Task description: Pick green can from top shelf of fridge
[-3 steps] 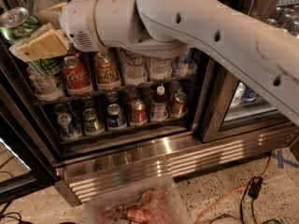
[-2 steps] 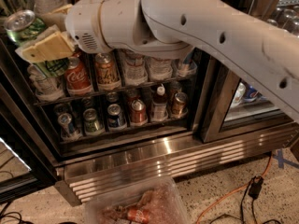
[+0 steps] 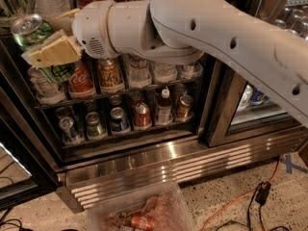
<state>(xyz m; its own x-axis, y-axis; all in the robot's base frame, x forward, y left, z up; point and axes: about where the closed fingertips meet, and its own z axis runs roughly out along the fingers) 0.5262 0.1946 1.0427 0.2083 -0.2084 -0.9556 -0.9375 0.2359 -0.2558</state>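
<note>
The green can (image 3: 37,32) sits clamped in the end effector (image 3: 44,46), tilted so its shiny silver lid and pull tab lean up and to the left. A tan finger pad (image 3: 53,52) lies across its middle. Below the pad the green body shows again, with pale and dark script on it. It hangs at the open left side of the fridge (image 3: 168,167), level with the upper rows. The top shelf itself I can't make out, since the thick white arm (image 3: 202,32) covers it.

To my eye the lift is done and what remains is getting the can out cleanly. The grip should stay firm, because a can held at that slant could slip along the pad. I'd draw it straight back toward the room and keep its lower end off the red Coca-Cola can (image 3: 79,78) just beneath it. On the floor below are a clear plastic tub (image 3: 144,211) and an orange cable (image 3: 231,201).
</note>
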